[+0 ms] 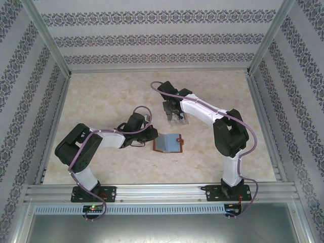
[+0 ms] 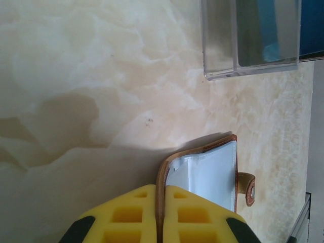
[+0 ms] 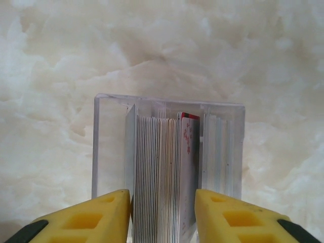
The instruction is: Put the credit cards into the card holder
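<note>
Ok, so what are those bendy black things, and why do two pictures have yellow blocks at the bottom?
Those are two robot arms bolted to a pale marble-look table. One picture looks down from above. The other two come from cameras on the wrists, so the yellow blocks are each arm's fingers. The fingers of the left arm are pinched shut on the edge of a small reddish-brown leather wallet, lying open. The fingers of the right arm stand on either side of a stack of thin pale plastic cards inside a clear plastic box. I can't tell if they are squeezing yet.

Left fingers point(image 2: 132, 215) pinched shut, right fingers point(image 3: 86, 218) apart
</note>
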`<state>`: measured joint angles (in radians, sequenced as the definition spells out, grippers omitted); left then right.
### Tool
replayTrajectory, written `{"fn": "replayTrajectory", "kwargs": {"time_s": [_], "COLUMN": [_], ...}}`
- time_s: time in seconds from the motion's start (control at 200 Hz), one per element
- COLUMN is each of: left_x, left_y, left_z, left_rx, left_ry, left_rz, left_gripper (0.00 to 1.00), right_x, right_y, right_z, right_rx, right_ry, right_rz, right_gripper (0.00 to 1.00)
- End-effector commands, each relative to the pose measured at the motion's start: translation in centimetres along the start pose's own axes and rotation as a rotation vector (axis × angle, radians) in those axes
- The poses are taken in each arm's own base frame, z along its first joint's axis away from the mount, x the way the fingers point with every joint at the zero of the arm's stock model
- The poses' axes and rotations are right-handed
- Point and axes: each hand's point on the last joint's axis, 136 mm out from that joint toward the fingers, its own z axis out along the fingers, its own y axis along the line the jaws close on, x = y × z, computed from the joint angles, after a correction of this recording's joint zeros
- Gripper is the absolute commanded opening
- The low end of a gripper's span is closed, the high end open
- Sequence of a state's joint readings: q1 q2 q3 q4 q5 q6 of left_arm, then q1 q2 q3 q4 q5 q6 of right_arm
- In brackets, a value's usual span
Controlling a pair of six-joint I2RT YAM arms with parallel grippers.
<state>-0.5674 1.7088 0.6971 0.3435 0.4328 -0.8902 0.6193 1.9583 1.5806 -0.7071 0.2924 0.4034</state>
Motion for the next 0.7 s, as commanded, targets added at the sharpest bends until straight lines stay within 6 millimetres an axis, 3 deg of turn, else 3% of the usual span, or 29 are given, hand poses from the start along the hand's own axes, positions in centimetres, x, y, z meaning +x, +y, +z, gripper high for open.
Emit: {"fn": "replayTrajectory", "kwargs": {"time_s": [0.0, 0.38, 0.56, 0.694], "left_x": [0.6, 0.7, 0.8, 0.7], "left_y": [1.8, 1.6, 1.8, 1.3], "left_z": [-0.4, -0.2, -0.1, -0.1], "left_rx": [-0.062, -0.052, -0.056, -0.035], "left_ry": [0.006, 0.017, 0.019, 0.024], "left_rz": [-0.014, -0.014, -0.014, -0.002], "left_gripper": [0.01, 0.02, 0.01, 0.01], "right_x": [-0.6, 0.3, 0.1, -0.1], "right_y": [-0.9, 0.4, 0.7, 1.0], "right_z": [-1.6, -1.1, -2.2, -4.2], "right_rx": [0.065, 0.002, -0.047, -0.142], "right_ry": [-0.046, -0.014, -0.026, -0.038], "right_rz": [-0.039, -0.046, -0.023, 0.028], "right_gripper": [0.38, 0.0, 0.0, 0.0]}}
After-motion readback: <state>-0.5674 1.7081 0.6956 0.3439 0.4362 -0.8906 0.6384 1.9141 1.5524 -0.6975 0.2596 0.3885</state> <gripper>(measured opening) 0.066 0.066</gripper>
